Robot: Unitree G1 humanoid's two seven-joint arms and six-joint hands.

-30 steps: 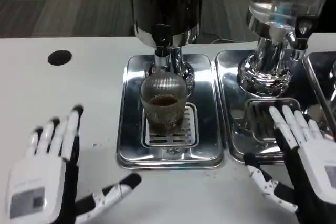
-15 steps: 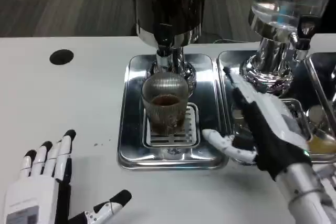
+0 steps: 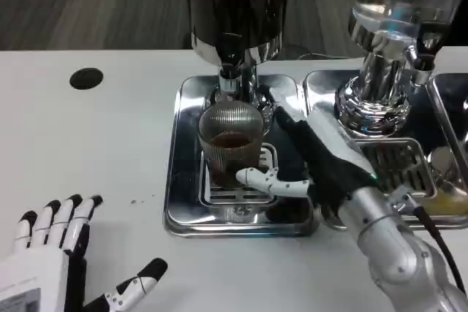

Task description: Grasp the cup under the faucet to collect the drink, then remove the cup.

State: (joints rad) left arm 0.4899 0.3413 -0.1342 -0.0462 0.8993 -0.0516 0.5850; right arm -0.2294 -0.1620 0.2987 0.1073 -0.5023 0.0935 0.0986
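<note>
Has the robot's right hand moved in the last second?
Yes. The right hand has swung left, from in front of the right drip tray over to the cup under the faucet, fingers beside it.

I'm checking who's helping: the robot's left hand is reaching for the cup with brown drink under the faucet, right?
Not quite. The head view shows the right hand reaching in beside the ribbed cup, its thumb curling across the front. The cup does hold brown drink and stands under the faucet. The left hand hovers open above the table, away from the cup.
</note>
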